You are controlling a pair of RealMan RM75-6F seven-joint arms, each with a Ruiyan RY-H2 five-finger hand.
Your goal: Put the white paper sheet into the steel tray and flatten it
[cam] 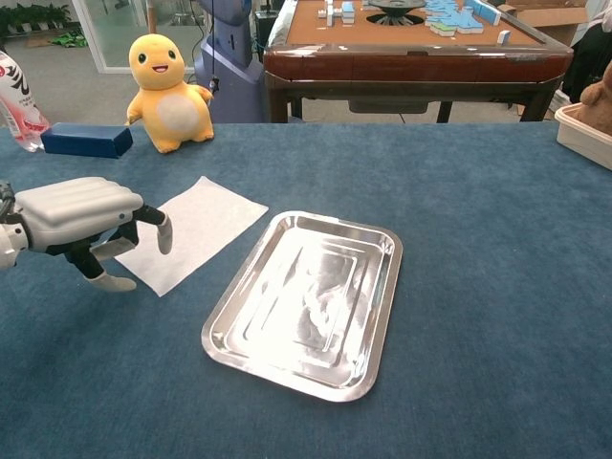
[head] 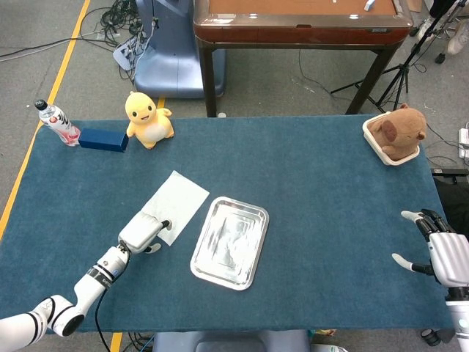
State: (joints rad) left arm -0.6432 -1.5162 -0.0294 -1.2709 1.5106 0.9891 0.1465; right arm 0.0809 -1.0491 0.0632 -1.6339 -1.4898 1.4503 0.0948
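The white paper sheet (head: 176,202) (cam: 203,226) lies flat on the blue tablecloth, just left of the empty steel tray (head: 253,219) (cam: 382,251). My left hand (head: 141,232) (cam: 81,212) hovers at the sheet's near-left corner, fingers curved down over its edge and thumb apart below, holding nothing. One fingertip (cam: 164,235) sits over the paper. At the table's right edge my right hand (head: 438,251) hovers with fingers spread and nothing in it; the chest view does not show it.
A yellow plush toy (head: 149,119) (cam: 167,92), a blue box (head: 102,138) (cam: 86,140) and a bottle (head: 57,122) stand at the back left. A brown plush in a white tub (head: 396,133) sits at the back right. A wooden table (cam: 411,48) stands beyond.
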